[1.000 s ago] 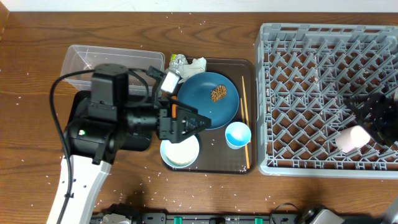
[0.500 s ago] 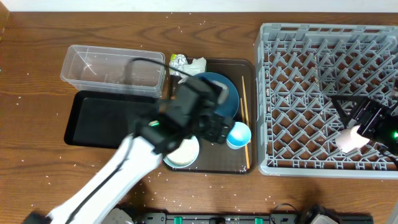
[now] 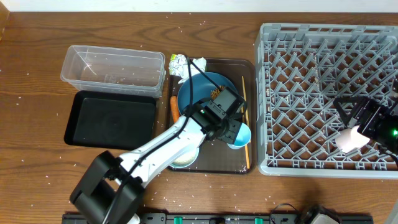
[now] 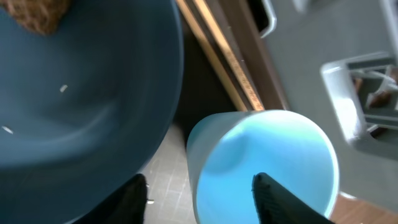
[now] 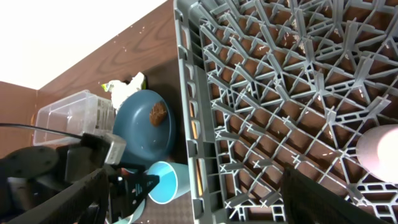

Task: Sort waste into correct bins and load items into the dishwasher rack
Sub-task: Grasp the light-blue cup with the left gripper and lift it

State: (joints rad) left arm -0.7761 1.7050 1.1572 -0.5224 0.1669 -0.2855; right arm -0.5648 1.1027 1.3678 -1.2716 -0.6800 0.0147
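My left gripper (image 3: 234, 129) is open at the light-blue cup (image 3: 239, 135) on the brown tray. In the left wrist view the fingers (image 4: 202, 199) straddle the cup's (image 4: 267, 155) near wall, one inside. The dark-blue plate (image 3: 205, 93) holds the brown lump (image 3: 218, 93). The carrot (image 3: 173, 107), white paper (image 3: 197, 64) and wrapper (image 3: 179, 61) lie by it. The chopsticks (image 3: 244, 118) lie along the tray's right side. The white bowl (image 3: 181, 158) is partly hidden by my arm. My right gripper (image 3: 365, 119) is open above the rack (image 3: 311, 93), beside the pink cup (image 3: 349, 139).
The clear tub (image 3: 112, 67) and the black tub (image 3: 112, 118) stand left of the brown tray (image 3: 211, 167). The rack's left wall (image 5: 186, 93) stands close to the chopsticks and light-blue cup. White grains are scattered over the wooden table.
My left arm swung right from above the black tub and white bowl to the light-blue cup. My right gripper shifted slightly beside the pink cup, which stayed in the rack.
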